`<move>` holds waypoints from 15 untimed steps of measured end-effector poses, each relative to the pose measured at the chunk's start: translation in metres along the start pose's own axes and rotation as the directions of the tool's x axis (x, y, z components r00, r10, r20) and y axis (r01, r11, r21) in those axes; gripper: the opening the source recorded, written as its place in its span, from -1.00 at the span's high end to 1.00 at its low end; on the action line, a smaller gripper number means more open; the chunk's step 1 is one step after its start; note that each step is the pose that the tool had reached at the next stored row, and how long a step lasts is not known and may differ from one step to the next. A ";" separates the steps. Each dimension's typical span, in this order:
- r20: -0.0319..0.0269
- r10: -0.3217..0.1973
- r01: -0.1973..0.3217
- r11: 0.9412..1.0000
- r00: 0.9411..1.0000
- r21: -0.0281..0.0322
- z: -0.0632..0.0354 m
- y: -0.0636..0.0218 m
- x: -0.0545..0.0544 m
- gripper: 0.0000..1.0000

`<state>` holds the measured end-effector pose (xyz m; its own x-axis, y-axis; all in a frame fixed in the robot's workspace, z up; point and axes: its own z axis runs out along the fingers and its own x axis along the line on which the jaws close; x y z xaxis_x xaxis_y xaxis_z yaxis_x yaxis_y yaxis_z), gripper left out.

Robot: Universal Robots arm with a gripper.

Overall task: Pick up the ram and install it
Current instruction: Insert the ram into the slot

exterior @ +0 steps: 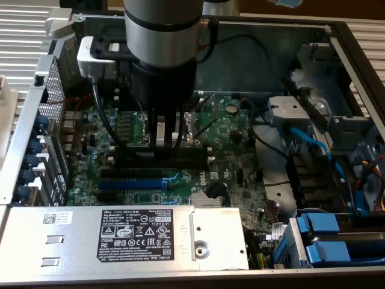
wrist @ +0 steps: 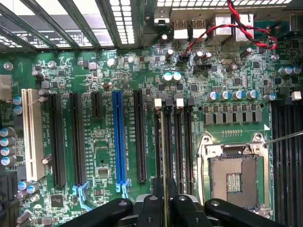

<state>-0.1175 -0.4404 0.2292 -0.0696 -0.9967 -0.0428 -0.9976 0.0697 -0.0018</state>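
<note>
Wrist view: pincer (wrist: 164, 188) clenched on the ram (wrist: 164, 174), edge-on over black memory slots (wrist: 184, 142).

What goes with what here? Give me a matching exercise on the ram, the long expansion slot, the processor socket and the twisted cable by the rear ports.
1 ram
2 expansion slot
3 processor socket
4 twisted cable

a blue
b red and black
c edge-on in the hand, over the memory slots
d empty, metal-framed

Pairs: 1-c, 2-a, 3-d, 4-b
</note>
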 end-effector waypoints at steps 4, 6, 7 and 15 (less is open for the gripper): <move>0.000 0.000 0.000 1.000 1.000 0.000 0.0005 0.0000 0.000 0.70; 0.000 0.000 0.000 1.000 1.000 0.000 0.0006 0.0000 0.000 0.70; 0.000 0.000 0.000 1.000 1.000 0.000 0.0006 -0.0003 0.000 0.70; -0.001 -0.002 0.002 1.000 1.000 0.000 0.0002 -0.0010 0.000 0.70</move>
<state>-0.1165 -0.4404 0.2290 -0.0675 -0.9968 -0.0417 -0.9977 0.0676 -0.0019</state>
